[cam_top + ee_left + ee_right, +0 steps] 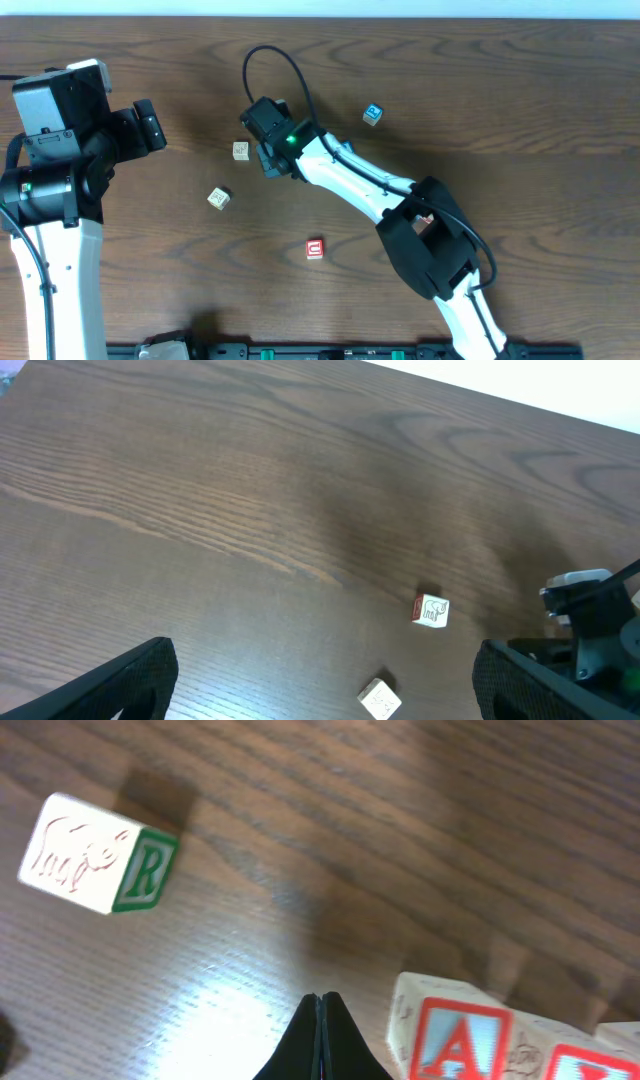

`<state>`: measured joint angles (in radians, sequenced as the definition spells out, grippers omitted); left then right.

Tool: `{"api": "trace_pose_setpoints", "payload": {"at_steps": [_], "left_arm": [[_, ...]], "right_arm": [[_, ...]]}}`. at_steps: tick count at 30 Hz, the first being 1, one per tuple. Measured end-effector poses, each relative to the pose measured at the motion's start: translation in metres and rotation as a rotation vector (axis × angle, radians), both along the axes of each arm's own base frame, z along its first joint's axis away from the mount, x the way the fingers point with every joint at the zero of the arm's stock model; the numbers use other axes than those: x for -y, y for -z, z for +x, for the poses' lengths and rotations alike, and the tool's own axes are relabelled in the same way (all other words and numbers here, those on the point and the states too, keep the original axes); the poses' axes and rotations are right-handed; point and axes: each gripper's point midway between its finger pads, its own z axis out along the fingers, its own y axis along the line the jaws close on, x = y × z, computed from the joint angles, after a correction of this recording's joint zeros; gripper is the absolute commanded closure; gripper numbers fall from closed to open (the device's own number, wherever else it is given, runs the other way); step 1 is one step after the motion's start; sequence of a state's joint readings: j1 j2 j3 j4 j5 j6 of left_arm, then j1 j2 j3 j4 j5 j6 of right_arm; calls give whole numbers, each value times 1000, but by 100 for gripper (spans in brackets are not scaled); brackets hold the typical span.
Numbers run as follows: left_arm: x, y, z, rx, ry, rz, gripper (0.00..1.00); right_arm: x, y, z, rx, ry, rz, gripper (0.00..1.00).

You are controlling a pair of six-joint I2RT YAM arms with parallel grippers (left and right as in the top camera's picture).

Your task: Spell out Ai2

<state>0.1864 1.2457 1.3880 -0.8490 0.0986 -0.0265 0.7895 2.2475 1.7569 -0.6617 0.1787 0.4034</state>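
While the left gripper (325, 655) is spread, the right gripper (320, 1020) is clenched empty.
The brown wooden tabletop (480, 50) is seen bare along its far edge.

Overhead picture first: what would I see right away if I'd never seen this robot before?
The white right arm stretching to the middle of the brown table grabs you first. In its wrist view its black fingers are pinched shut, with a red A block just to their right and a green R block off at the upper left. A small red block sits alone nearer the overhead view's bottom edge.
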Motion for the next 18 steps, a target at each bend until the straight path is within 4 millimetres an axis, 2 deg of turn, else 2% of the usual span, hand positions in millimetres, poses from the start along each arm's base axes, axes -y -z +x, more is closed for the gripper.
{"api": "trace_pose_setpoints", "payload": {"at_steps": [18], "left_arm": [[0,0,0,0,0,0,5]], "right_arm": [[12,2,8,30,28,-47,99]]}}
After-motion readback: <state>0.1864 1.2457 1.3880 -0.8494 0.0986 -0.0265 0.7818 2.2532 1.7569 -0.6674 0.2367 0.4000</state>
